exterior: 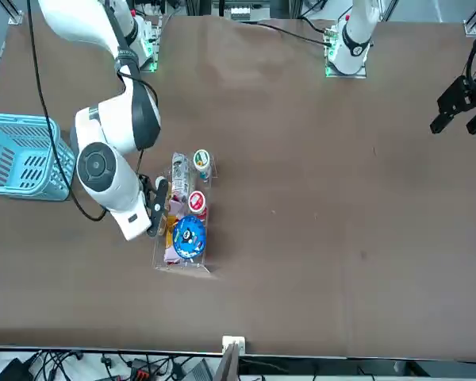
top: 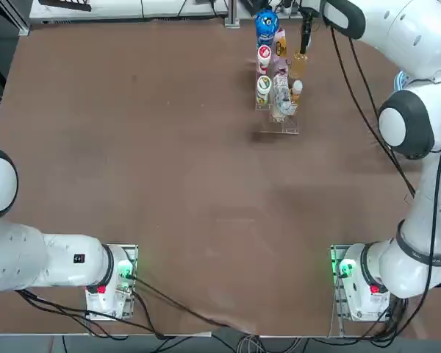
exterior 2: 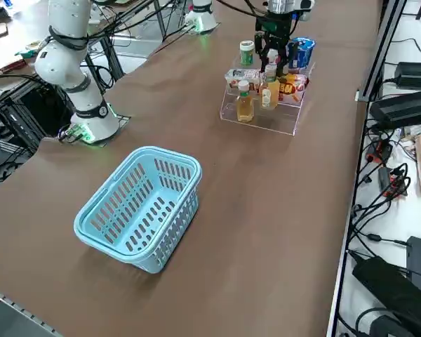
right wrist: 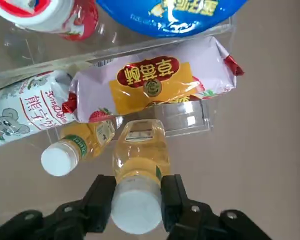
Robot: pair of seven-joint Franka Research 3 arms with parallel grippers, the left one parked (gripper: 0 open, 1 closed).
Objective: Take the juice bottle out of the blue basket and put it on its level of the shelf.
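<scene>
Tabletop (top: 169, 184): gripper (right wrist: 139, 192) holds juice bottle (right wrist: 141, 167) upright.

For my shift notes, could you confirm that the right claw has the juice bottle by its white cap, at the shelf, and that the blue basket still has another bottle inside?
The blue basket holds no bottle; the right side view shows it empty. The rest stands.

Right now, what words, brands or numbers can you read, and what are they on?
"草": last character in the red oval on the lilac packet; I can't read the others surely.
White packet: Chinese and Latin lettering, too unclear to quote.
Blue-topped container: gold characters, cut off, unreadable.
Juice bottle, between the right gripper's fingers: label unreadable.
I can make out no numbers.
</scene>
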